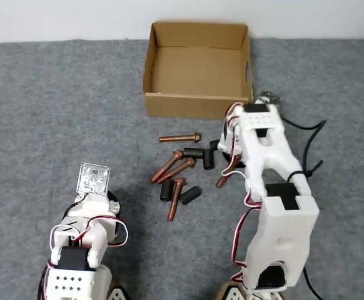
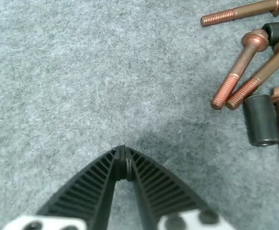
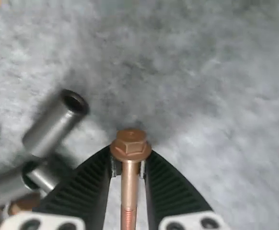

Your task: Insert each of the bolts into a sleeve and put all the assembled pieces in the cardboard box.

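1. Starting at the lower left of the high view, the left gripper (image 2: 122,160) hovers over the bare grey carpet (image 1: 38,125). Its fingers are pressed together and nothing is between them. It is well apart from the pile. If it goes to a sleeve without spreading first, it will, I think, only push the piece away.
2. Lying at the middle of the high view, the loose bolts (image 1: 175,199) and the black sleeves (image 1: 190,195) are close together, and some of them touch. All are round. A finger that comes down on one piece may roll its neighbour or scatter the pile.
3. Standing at the right of the pile, the right gripper (image 3: 130,160) is pinching a copper bolt (image 3: 130,143) just under its hexagonal head.
   - The head sticks out past the fingertips and the shank runs back between the fingers. So the head leads, not the thread, and in this direction the bolt cannot enter a sleeve.
   - The hold is short and near one end, so the bolt may swing or slip when it is pressed.
   - The nearest sleeve (image 3: 55,127) lies just beside the gripper and could be knocked.
4. Waiting at the upper centre of the high view, the cardboard box (image 1: 197,105) is open with no piece inside. The right arm is near its front right corner and may shove it.
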`<action>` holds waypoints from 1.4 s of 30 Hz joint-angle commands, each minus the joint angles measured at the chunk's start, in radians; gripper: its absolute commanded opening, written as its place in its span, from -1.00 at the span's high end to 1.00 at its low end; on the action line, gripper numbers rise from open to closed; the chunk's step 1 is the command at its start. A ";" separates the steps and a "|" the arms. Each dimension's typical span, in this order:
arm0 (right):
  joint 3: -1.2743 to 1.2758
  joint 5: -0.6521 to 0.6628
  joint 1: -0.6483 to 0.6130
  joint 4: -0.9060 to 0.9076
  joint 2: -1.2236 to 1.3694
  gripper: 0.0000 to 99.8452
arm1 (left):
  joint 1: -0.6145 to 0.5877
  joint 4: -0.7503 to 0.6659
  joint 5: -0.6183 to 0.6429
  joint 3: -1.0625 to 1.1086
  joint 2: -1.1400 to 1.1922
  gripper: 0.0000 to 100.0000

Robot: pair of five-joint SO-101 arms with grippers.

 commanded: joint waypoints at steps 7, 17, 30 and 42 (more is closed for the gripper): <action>-0.207 0.094 0.019 0.364 -0.162 0.98 | -0.005 -0.023 -0.011 -0.004 -0.009 0.99; -0.032 0.160 0.033 0.366 -0.530 0.98 | -0.005 -0.023 -0.011 -0.004 -0.009 0.99; 0.433 0.166 0.200 0.355 -1.078 0.98 | -0.005 -0.023 -0.011 -0.004 -0.009 0.99; 0.617 0.265 -0.168 0.107 -1.165 0.98 | -0.005 -0.023 -0.011 -0.004 -0.009 0.99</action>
